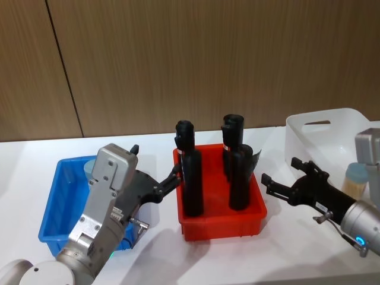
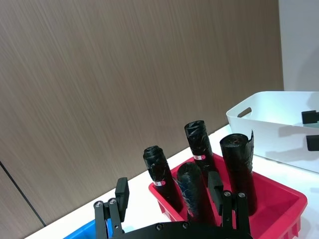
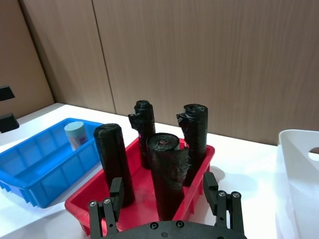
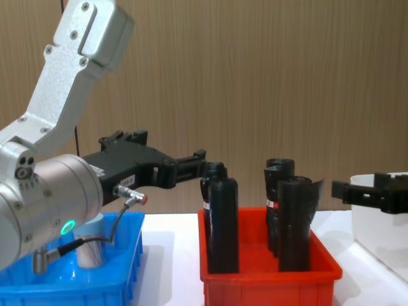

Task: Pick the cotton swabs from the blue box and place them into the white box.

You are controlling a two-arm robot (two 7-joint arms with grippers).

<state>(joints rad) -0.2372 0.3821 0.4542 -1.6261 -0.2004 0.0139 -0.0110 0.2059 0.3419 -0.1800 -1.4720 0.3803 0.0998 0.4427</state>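
One cotton swabs jar with a pale blue lid stands at the back of the blue box, partly behind my left arm; it also shows in the right wrist view and the chest view. Another cotton swabs jar stands inside the white box at the right. My left gripper hangs open and empty above the gap between the blue box and the red bin. To the right of the red bin and in front of the white box, my right gripper is open and empty too.
A red bin with several tall rolls of black plastic bags stands in the middle, between the two boxes and between both grippers. A wooden wall runs behind the white table. Bare table lies in front of the red bin.
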